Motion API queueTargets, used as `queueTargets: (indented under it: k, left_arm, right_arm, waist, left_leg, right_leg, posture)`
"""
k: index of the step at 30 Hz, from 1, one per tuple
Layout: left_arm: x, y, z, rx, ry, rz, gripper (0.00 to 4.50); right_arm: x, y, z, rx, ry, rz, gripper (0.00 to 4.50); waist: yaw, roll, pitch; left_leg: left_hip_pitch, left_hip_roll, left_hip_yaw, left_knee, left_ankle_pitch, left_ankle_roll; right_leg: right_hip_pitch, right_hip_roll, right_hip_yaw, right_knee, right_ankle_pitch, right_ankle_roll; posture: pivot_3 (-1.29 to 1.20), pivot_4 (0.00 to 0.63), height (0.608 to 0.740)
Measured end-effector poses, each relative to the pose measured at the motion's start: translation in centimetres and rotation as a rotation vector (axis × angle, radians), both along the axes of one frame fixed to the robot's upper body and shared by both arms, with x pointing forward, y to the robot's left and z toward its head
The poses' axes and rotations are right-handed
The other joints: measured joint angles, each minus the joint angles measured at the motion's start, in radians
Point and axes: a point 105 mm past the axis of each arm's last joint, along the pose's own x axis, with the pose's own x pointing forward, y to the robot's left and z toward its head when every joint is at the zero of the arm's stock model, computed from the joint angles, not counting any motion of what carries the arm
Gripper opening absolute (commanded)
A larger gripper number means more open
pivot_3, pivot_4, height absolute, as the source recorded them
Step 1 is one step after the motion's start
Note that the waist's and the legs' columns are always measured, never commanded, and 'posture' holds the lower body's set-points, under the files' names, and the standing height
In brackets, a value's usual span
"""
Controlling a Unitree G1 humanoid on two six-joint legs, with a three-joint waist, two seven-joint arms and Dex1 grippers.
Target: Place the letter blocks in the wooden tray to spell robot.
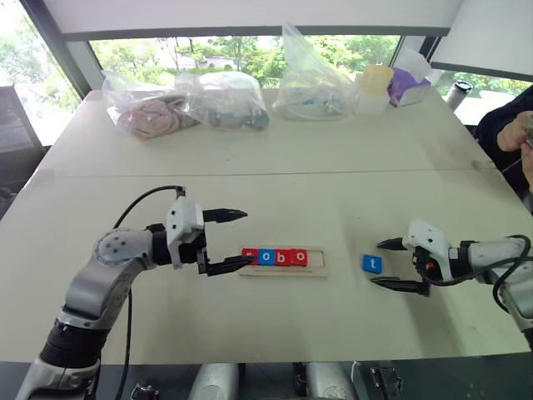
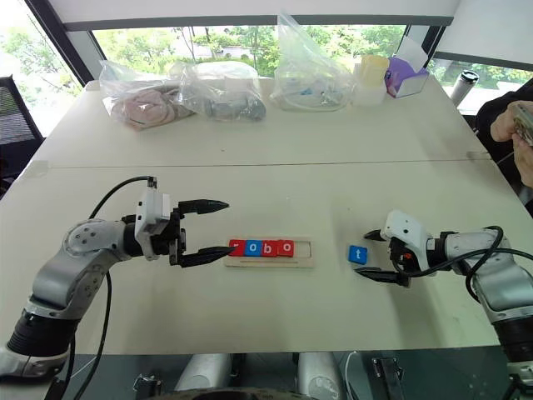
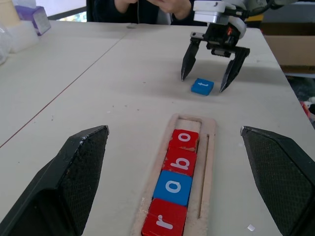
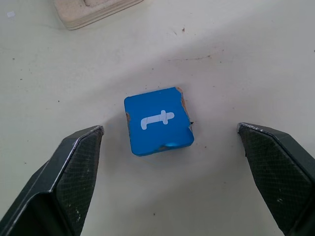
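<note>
A pale table (image 1: 275, 150) runs up to a row of windows along the top of the head views, with tied plastic bags (image 1: 187, 104) lined up along its far edge and a purple tissue box (image 1: 408, 86) toward the upper right. A person's hand (image 1: 516, 133) shows at the right edge.

At the centre of the frame lies the wooden tray (image 1: 317, 271), lengthwise across the picture. Four letter blocks sit in it in a row: a red r (image 3: 164, 221), a blue o (image 1: 266, 257), a red b (image 1: 281, 257) and a red o (image 1: 298, 257), touching one another. The slot at the tray's right end is bare.

The blue t block (image 1: 372, 264) lies flat on the table well to the right of the tray.

The left gripper (image 1: 231, 240), at left of centre, points level toward the tray's left end, its fingers wide apart and holding nothing. The right gripper (image 1: 396, 265), at the right, has its fingers spread wide, one on each side of the t block, clear of its sides.
</note>
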Motion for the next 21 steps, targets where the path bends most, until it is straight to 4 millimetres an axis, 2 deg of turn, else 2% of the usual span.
queueTargets:
  k: [2,5,8,9,15,21]
  left_arm:
    - [-0.1,0.0,0.1,-0.001,-0.003,0.002,4.50]
    - [-0.1,0.0,0.0,-0.002,-0.003,0.004,4.50]
    - [-0.1,0.1,0.1,-0.002,-0.003,0.010,4.50]
    - [-0.1,0.1,0.0,-0.001,0.001,0.011,4.50]
    - [0.0,0.2,-0.1,-0.003,0.007,0.028,4.50]
    - [-0.1,0.1,0.0,-0.008,-0.001,0.042,4.50]
  right_arm:
    - [-0.1,0.2,-0.2,-0.003,-0.025,0.019,4.48]
    - [-0.2,0.9,-0.5,0.024,-0.052,0.039,3.22]
    - [-0.2,1.6,-0.4,0.033,-0.072,0.056,1.60]
    - [0.0,1.9,-0.3,0.040,-0.085,0.054,1.19]
    - [0.4,4.1,0.9,0.024,-0.139,0.119,1.19]
    - [1.5,7.9,3.9,0.004,-0.236,0.274,1.19]
  waist:
    - [0.000,0.000,0.000]
    - [0.000,0.000,0.000]
    - [0.001,0.000,0.000]
    - [0.001,0.000,0.000]
    - [0.002,0.000,0.000]
    - [0.000,0.000,0.000]
  left_leg:
    - [0.000,0.000,0.000,0.000,0.000,0.000]
    - [0.000,0.000,0.000,0.000,0.000,0.000]
    - [0.000,0.000,0.000,0.000,0.000,0.000]
    - [0.000,0.000,0.000,0.000,0.000,0.000]
    - [0.000,0.000,0.000,0.000,0.000,0.000]
    - [0.000,0.001,-0.001,0.000,0.000,0.000]
  right_leg:
    - [0.000,0.000,0.000,0.000,0.000,0.000]
    - [0.000,0.000,0.000,0.000,0.000,0.000]
    - [0.000,0.000,0.000,0.000,0.000,0.000]
    - [0.000,0.000,0.000,0.000,0.000,0.000]
    - [0.000,0.000,0.000,0.000,0.000,0.000]
    - [0.000,0.000,0.000,0.000,0.000,0.000]
  posture:
    - [0.00,0.150,0.740]
    - [0.00,0.150,0.740]
    - [0.00,0.150,0.740]
    - [0.00,0.150,0.740]
    - [0.00,0.150,0.740]
    - [0.00,0.150,0.740]
